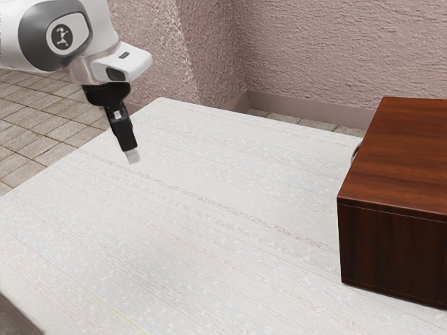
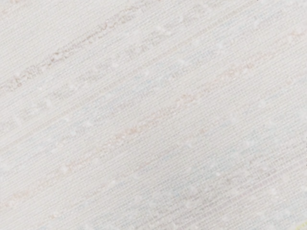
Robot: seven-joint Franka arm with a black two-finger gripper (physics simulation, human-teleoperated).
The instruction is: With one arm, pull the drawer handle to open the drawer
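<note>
**A:** Start with the exterior view. What is the room like?

**B:** Rough, pinkish plastered walls (image 1: 314, 49) meet in a corner behind the worktop, with a plain skirting board (image 1: 307, 108) along their foot. The floor (image 1: 35, 118) is laid in beige square tiles with darker joints.

**A:** And the surface?

**B:** A broad off-white worktop (image 1: 209, 230) with a fine woven-looking texture and faint long streaks running across it.

**A:** Where is the robot?

**B:** The white and grey arm (image 1: 63, 35) comes in from the exterior view's upper left. Its black hand (image 1: 131, 155) points down over the worktop, close to the far corner and the edge at the exterior view's left. It is seen side-on, so I cannot tell whether it is apart or together. It holds nothing.

**A:** And the drawer?

**B:** A dark brown wooden drawer box (image 1: 401, 202) sits at the worktop's edge on the exterior view's right, well apart from the hand. A thin grey curved handle (image 1: 355, 155) just shows on the face turned toward the left. The front is hidden, so I cannot tell whether the drawer is open or closed.

**A:** Now the wrist view.

**B:** Under the hand lies the same off-white worktop (image 2: 153, 115), with its weave showing, small pale flecks, and slanting beige and grey streaks.
</note>
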